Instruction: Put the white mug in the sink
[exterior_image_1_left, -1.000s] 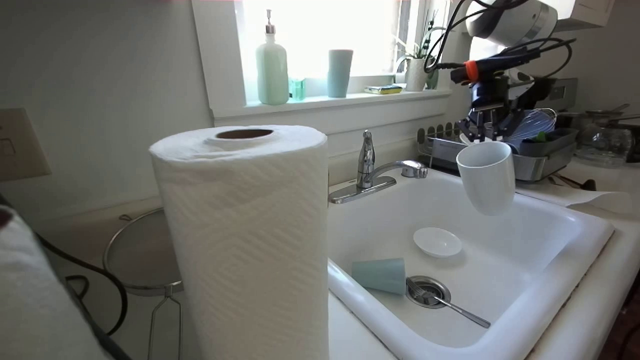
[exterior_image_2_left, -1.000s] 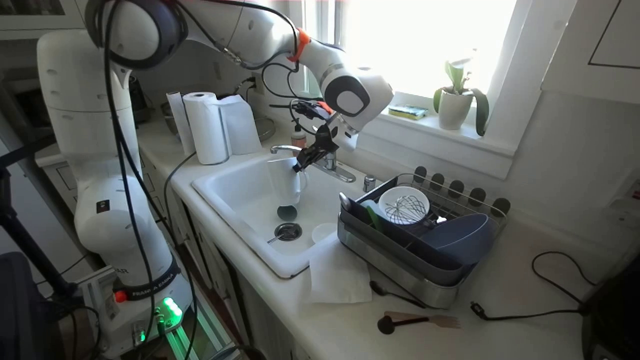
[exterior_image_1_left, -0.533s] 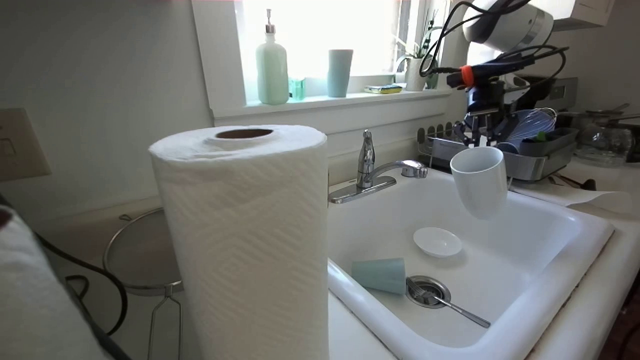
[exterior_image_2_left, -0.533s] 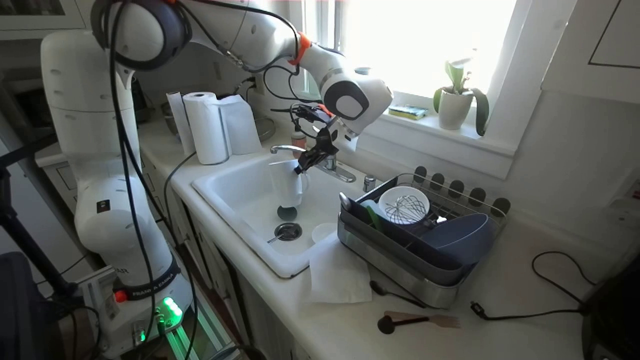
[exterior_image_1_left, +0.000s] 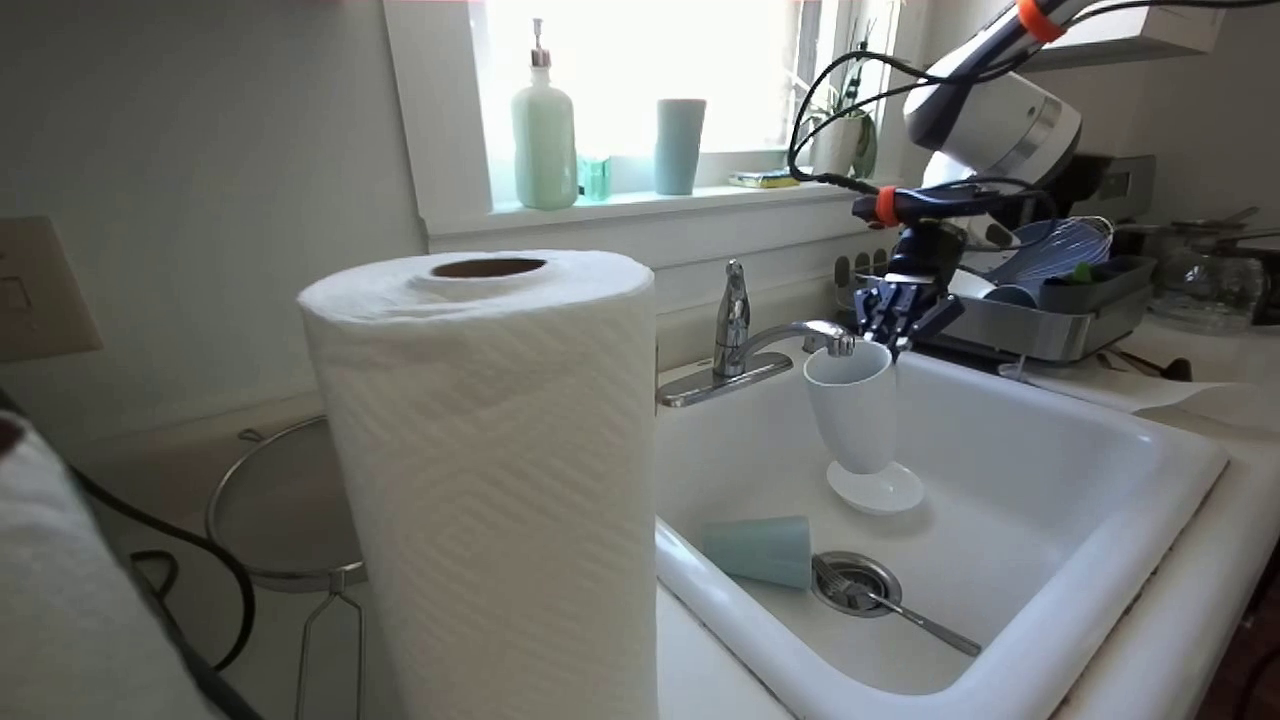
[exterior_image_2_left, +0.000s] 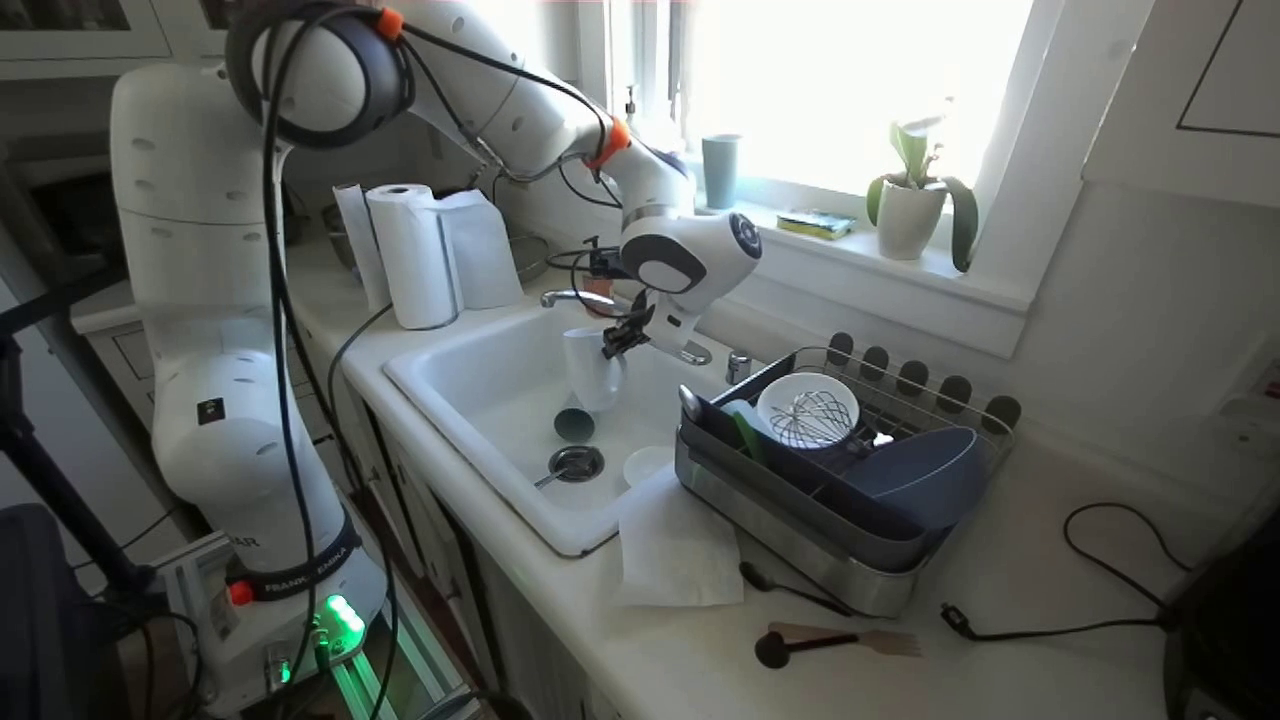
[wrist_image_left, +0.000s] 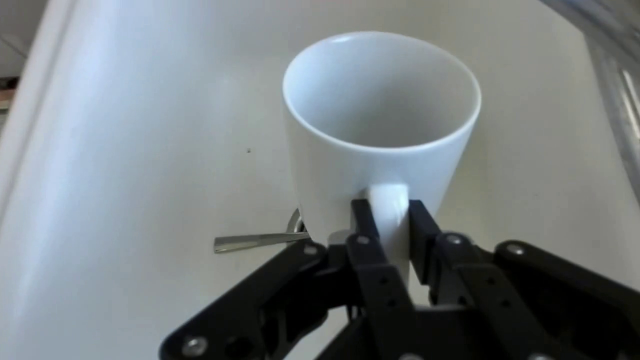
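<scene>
The white mug (exterior_image_1_left: 855, 425) hangs mouth up, slightly tilted, over the basin of the white sink (exterior_image_1_left: 1060, 500). It also shows in an exterior view (exterior_image_2_left: 588, 368) and in the wrist view (wrist_image_left: 330, 170). My gripper (wrist_image_left: 390, 212) is shut on the mug's handle, one finger on each side of it. In both exterior views the gripper (exterior_image_1_left: 880, 335) is at the right side of the mug (exterior_image_2_left: 612, 345). The mug's base appears raised off the sink floor; its exact height is hard to tell.
The chrome faucet spout (exterior_image_1_left: 800, 332) overlaps the mug's rim in an exterior view. In the sink are a flat white dish (exterior_image_1_left: 875, 492), a tumbler on its side (exterior_image_1_left: 757, 552) and a fork (exterior_image_1_left: 925, 625) across the drain. A dish rack (exterior_image_2_left: 800, 535) and paper towel roll (exterior_image_2_left: 415, 265) flank the sink.
My gripper has carried the mug lower and toward the faucet spout, over the flat dish as seen in an exterior view. The grip on the handle continues. The arm has tilted down.
</scene>
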